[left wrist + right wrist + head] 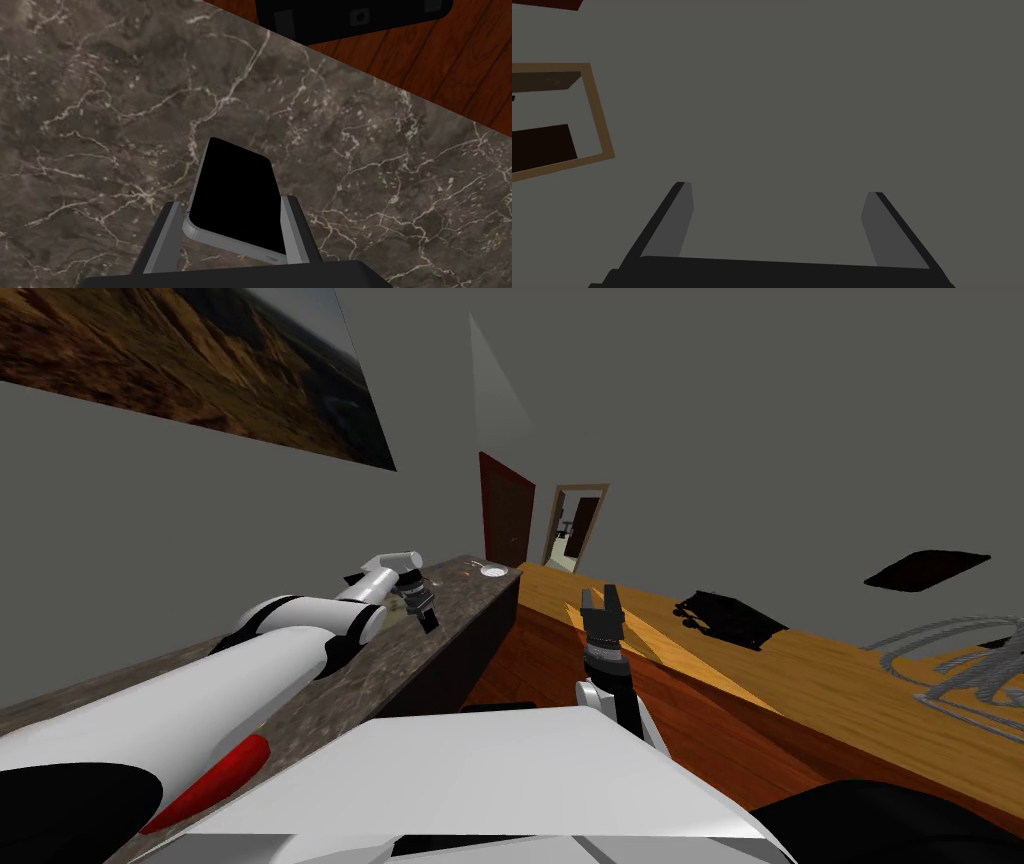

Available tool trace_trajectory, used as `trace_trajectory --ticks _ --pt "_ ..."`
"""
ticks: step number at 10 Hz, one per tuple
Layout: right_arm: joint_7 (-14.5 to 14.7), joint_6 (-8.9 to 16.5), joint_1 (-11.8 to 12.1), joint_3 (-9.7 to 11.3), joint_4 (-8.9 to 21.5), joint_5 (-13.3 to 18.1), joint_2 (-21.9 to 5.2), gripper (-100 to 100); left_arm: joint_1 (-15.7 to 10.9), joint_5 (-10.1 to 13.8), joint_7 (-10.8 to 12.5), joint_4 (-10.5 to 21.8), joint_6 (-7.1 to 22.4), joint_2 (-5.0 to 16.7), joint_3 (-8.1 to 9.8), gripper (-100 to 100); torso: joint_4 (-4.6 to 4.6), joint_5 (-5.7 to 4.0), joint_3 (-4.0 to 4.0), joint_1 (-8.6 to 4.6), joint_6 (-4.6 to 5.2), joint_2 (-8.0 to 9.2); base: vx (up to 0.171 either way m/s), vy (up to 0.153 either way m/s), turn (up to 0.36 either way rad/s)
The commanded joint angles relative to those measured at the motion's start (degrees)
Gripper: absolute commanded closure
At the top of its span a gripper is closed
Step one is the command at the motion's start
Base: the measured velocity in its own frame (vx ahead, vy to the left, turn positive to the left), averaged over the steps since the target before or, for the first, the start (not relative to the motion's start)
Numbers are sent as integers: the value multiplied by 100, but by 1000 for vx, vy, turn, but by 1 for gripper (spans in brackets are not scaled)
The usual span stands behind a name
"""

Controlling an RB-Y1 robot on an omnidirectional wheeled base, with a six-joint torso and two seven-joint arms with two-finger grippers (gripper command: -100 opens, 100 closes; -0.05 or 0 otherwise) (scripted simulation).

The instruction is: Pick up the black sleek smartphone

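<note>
My left gripper is clamped on the smartphone, one grey finger pressed to each long side. The phone sits slanted between them, its near end close to the gripper's dark body and its far end pointing out over the counter. The phone's face is a flat, unlit black. A light grey band runs round its edge, and a small slot shows on the near corner, too small for me to make out more. The counter under it is dark brown stone with pale veins, and I cannot tell whether the phone is touching it or held just above it. Beyond the counter's edge runs a red-brown plank floor. From the head camera, a long red thing lies on the near part of the counter and a small white round dish sits at its far end. My right gripper is raised in front of my chest, fingers spread wide with nothing between them. Past it stands an orange wooden table that carries a black object and a coil of grey wire.
</note>
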Motion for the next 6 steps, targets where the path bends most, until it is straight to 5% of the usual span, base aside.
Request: trace_trajectory --ticks 1,3,4,6 --pt "0 0 0 0 0 0 0 0 -197 -286 -286 30 84 -286 286 100 0 0 0 0 0 0 136 -67 459" --pt "0 0 0 0 0 0 0 0 -197 -448 -290 30 84 -367 303 100 -7 -1 -14 -13 7 -20 75 -42 228" --pt "0 0 -2 1 0 0 0 0 -343 -716 -481 88 119 -621 510 100 -5 2 -7 0 20 -8 59 1 265" --pt "0 0 -1 0 0 0 0 0 -343 -764 -481 88 119 -621 510 100 -1 2 -4 8 16 -5 41 -15 123"
